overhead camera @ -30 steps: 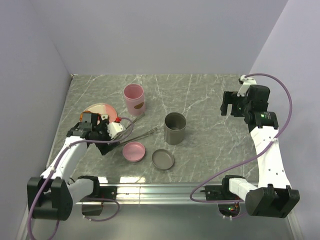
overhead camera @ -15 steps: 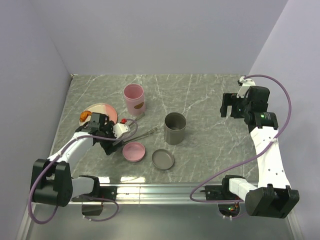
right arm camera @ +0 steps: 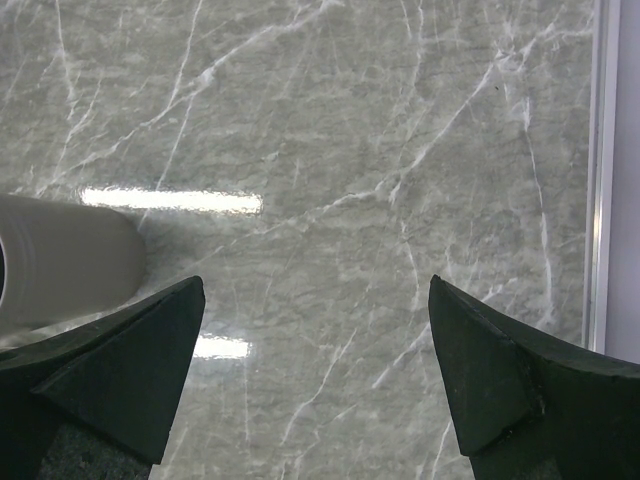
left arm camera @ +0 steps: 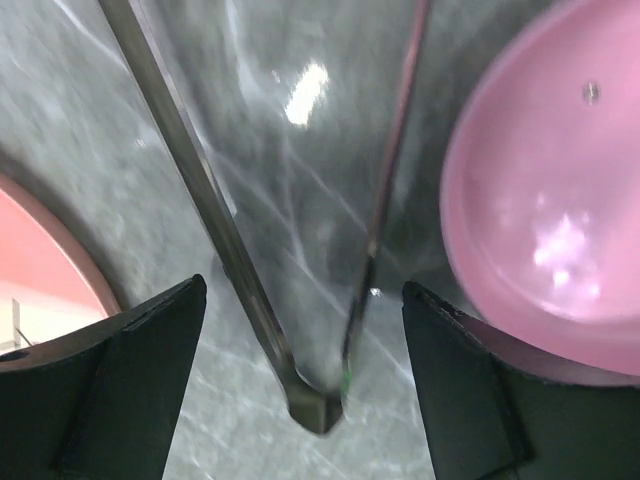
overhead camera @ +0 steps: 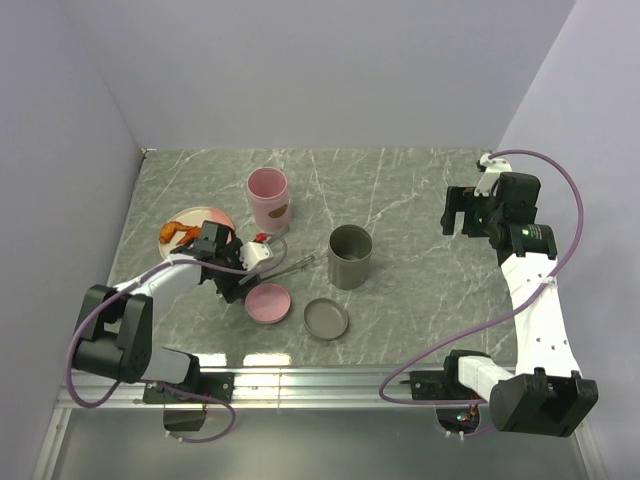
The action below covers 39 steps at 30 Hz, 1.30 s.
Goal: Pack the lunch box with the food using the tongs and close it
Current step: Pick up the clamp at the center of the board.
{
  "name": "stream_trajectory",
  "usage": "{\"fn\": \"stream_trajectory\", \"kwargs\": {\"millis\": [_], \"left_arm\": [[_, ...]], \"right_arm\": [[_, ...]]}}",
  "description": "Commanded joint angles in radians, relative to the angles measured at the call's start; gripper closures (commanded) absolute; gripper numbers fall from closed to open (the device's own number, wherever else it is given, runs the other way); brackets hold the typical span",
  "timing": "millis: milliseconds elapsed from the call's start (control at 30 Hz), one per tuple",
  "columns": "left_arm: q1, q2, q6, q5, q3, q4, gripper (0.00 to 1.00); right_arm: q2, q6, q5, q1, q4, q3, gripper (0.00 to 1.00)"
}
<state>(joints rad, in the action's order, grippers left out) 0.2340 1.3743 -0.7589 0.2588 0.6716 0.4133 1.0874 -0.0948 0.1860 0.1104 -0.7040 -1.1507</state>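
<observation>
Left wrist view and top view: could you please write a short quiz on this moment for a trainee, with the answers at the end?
1. True or false: the left gripper is shut on the tongs.
2. Choose one. In the top view, the orange food lies: A) on the plate; B) in the gray cup; C) on the gray lid.
3. Short answer: in the left wrist view, what lies on the table to the right of the tongs?

Key
1. False. The jaws stand open, one on each side of the tongs' joined end, and touch neither arm.
2. A.
3. The pink lid.
</observation>
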Motion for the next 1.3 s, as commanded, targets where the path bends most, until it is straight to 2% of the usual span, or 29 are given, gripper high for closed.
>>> {"fn": "stream_trajectory", "kwargs": {"millis": [0,333,600,733,967,1267], "left_arm": [[0.027,0.049,0.039,-0.024,0.034,-0.057,0.15],[0.079,0.173,0.099,-0.021,0.109,-0.100,0.17],[0.088,0.200,0.112,-0.010,0.126,-0.114,0.17],[0.088,0.175,0.136,0.002,0.132,-0.104,0.21],[0.088,0.120,0.164,0.060,0.209,0.031,0.28],[0.088,-0.009,0.228,0.106,0.284,0.142,0.30]], "right_arm": [[-0.004,-0.005,0.012,0.008,0.000,-0.029,0.00],[-0.007,-0.005,0.012,0.011,-0.005,-0.033,0.00],[-0.007,-0.003,0.012,0.012,-0.005,-0.034,0.00],[-0.009,-0.005,0.012,0.012,-0.003,-0.032,0.00],[-0.007,-0.003,0.021,0.012,-0.003,-0.032,0.00],[-0.018,-0.003,0.018,0.014,0.005,-0.023,0.00]]}}
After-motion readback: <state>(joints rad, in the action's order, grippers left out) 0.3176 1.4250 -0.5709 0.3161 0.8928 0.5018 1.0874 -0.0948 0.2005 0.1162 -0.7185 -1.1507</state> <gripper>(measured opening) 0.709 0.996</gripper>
